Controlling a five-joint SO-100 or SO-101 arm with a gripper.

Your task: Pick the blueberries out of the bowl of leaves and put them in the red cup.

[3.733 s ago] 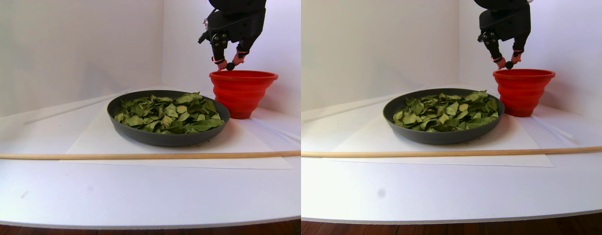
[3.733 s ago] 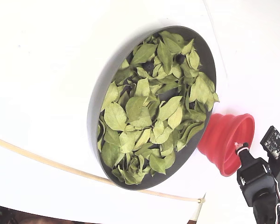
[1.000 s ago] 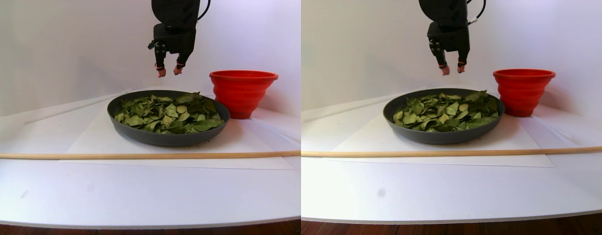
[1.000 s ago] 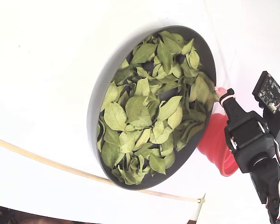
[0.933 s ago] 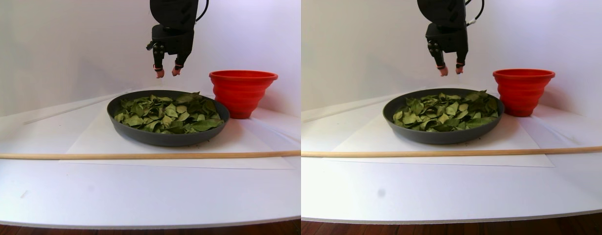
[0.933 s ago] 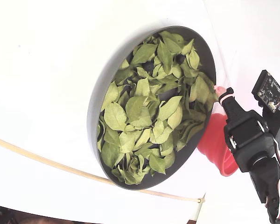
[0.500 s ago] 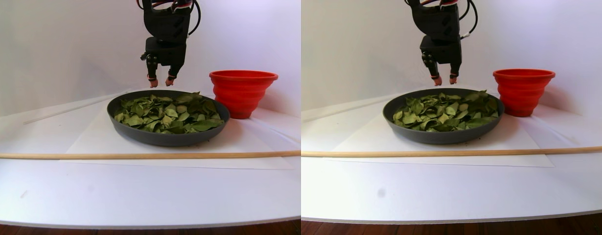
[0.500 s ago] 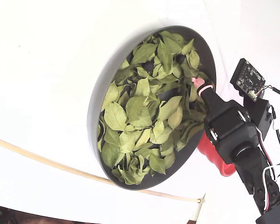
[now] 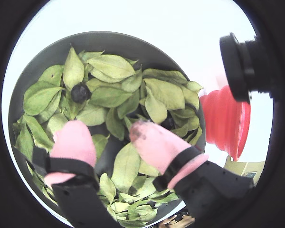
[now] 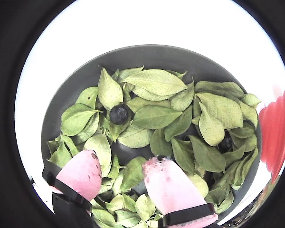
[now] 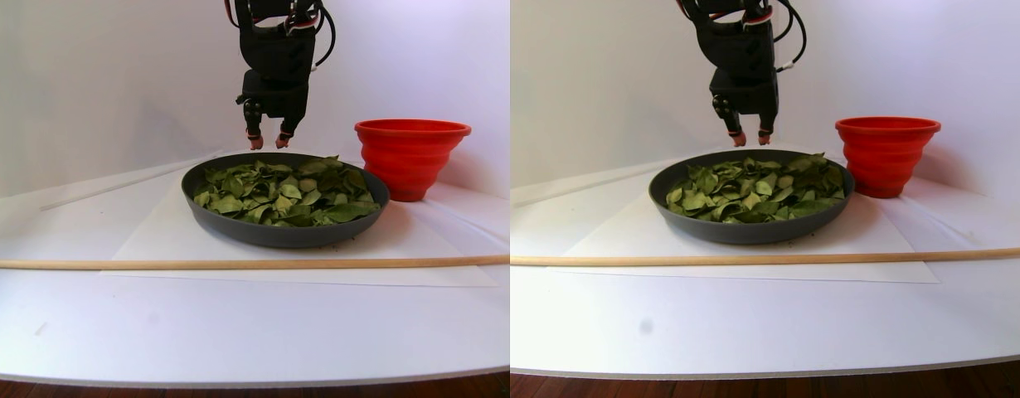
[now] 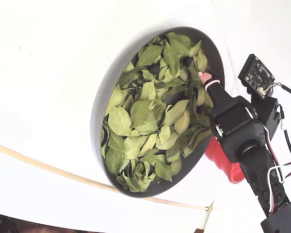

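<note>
Wrist views show the pink fingers [image 10: 118, 187] spread apart, empty, above the bowl [image 10: 147, 54] of leaves [image 10: 156, 80] — one blueberry [image 10: 119, 114] is exposed beyond them.

Clearance around the tool [image 11: 266, 144], which hangs with its pink fingertips [image 10: 80, 176] parted and nothing between them, above the rear of the bowl [image 11: 228, 225]. Open air separates the tips from the leaves [image 11: 282, 192] below. The red cup [image 11: 410, 157] stands just beside the bowl's right rim in the stereo pair view, rising above it. A wooden rod [image 11: 145, 264] crosses the counter [image 11: 228, 332] in front.
</note>
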